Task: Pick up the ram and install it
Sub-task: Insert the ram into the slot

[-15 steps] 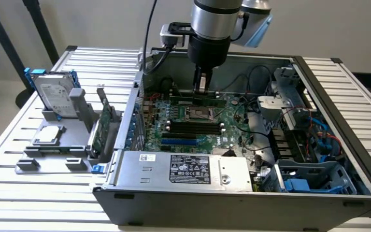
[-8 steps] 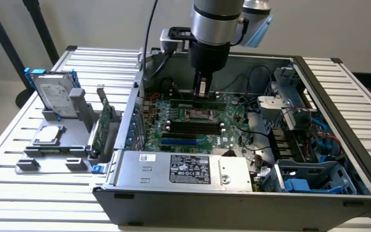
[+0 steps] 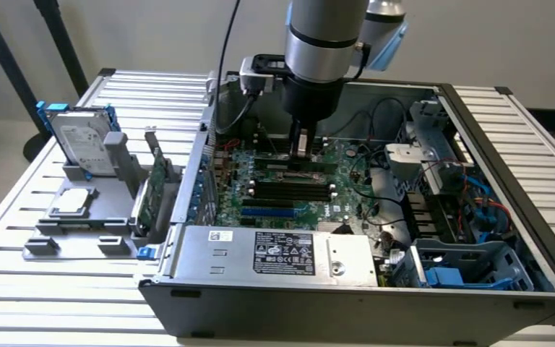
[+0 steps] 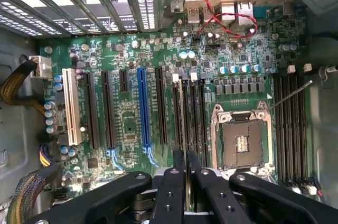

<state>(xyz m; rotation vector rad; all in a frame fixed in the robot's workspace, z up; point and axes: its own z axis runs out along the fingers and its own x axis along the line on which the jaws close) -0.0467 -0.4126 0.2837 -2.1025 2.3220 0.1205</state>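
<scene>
In the exterior view my gripper (image 3: 302, 150) hangs inside the open computer case (image 3: 509, 217), low over the green motherboard (image 3: 345, 163). From the wrist view the two black fingers (image 4: 174, 179) stand close together, shut on the ram (image 4: 184, 129). The ram is a thin dark stick seen edge-on. It lines up with the black memory slots (image 4: 193, 113) between the blue slot (image 4: 141, 108) and the CPU socket (image 4: 240, 142). How far the ram sits above the slot cannot be told.
A second bank of memory slots (image 4: 289, 129) lies past the socket. Red wires (image 4: 232, 20) loop near the rear ports. Outside the case, a grey fixture (image 3: 84, 231) holds a hard drive in a blue frame (image 3: 82, 137) and a green expansion card (image 3: 159, 184). The power supply (image 3: 277, 253) lies along the case's near side.
</scene>
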